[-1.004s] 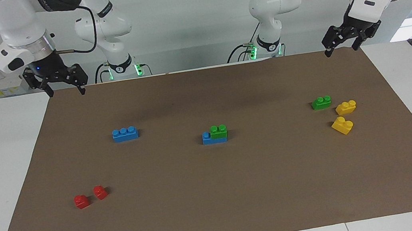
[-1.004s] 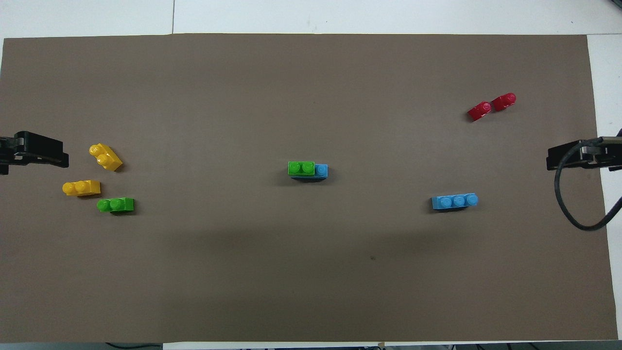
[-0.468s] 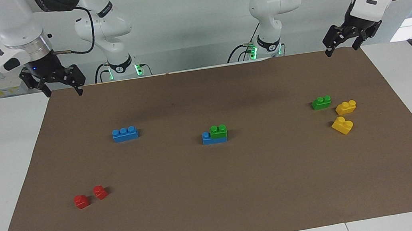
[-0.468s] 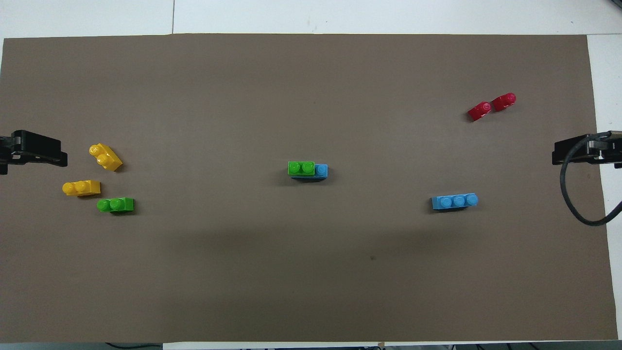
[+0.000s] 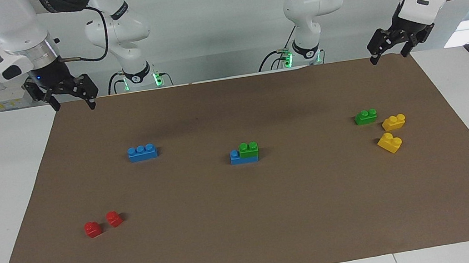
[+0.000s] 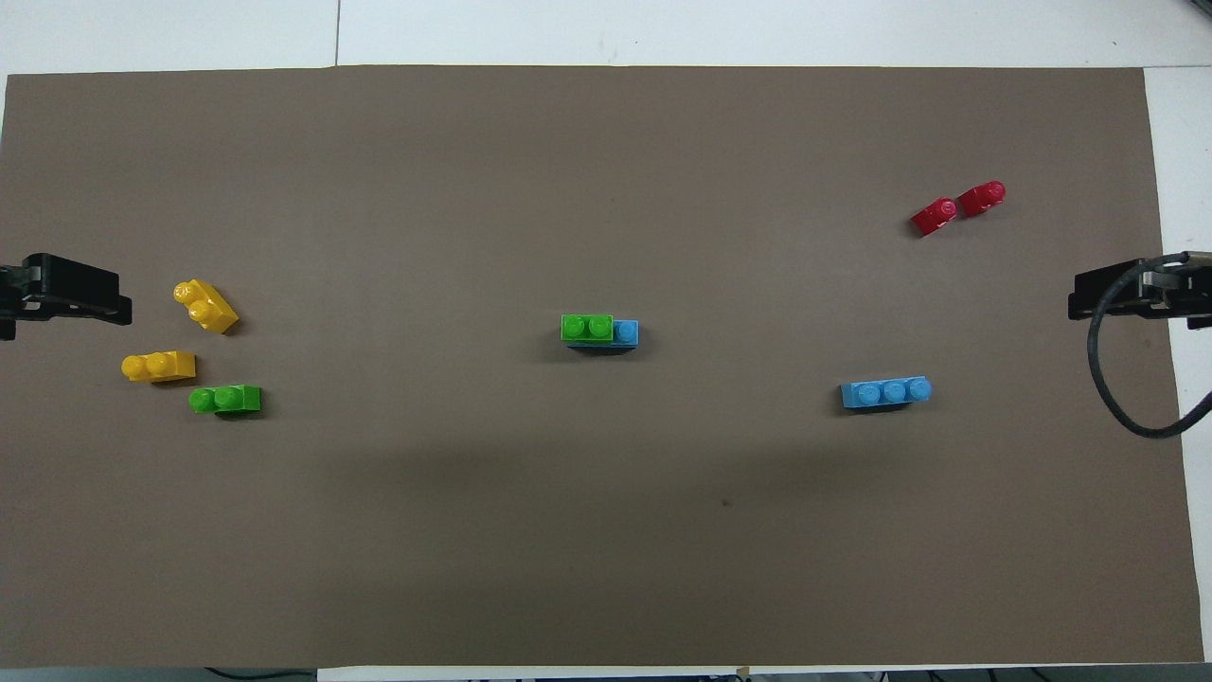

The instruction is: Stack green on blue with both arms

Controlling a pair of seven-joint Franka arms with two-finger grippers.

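At mat centre, small green two-stud plastic brick (image 5: 248, 149) seated on long blue plastic brick (image 5: 243, 156), stacking apparently done; left gripper (image 5: 388, 57) at two o'clock, right gripper (image 5: 73, 104) at ten o'clock, both spread, empty, seemingly parked.

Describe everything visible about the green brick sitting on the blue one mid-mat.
The green brick is small, bright, glossy plastic with two round studs on top. It sits upright and level on a longer blue brick, lined up with it and covering the two studs toward the left arm's end, so one blue stud stays bare. The pair rests near the middle of the brown mat. Nothing else touches it.
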